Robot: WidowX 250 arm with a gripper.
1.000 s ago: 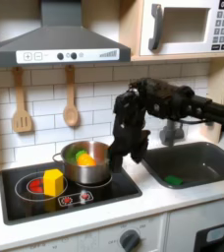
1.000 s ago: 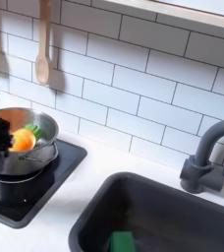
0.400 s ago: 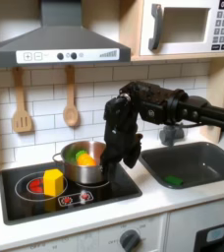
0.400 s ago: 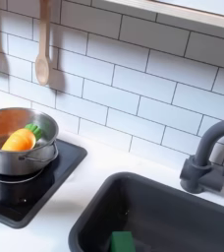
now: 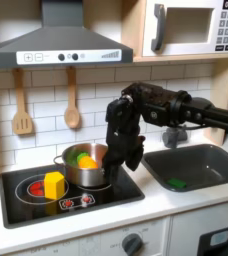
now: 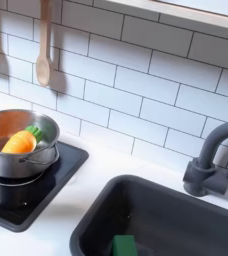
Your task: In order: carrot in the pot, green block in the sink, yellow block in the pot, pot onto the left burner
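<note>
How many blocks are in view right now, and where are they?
2. The yellow block sits on the stove's left burner; the green block lies in the sink. The pot may hide others.

In the first exterior view the microwave [image 5: 186, 27] carries a small display at its top right corner reading roughly "01:30", though the digits are blurred; the keypad below it is too small to read; the red markings on the stove [image 5: 71, 201] are illegible; in the second exterior view no text can be read.

White counter [image 5: 96, 222] — black stove [image 5: 126, 190], sunken sink [image 5: 218, 158] — faucet [image 6: 211, 160]
</note>
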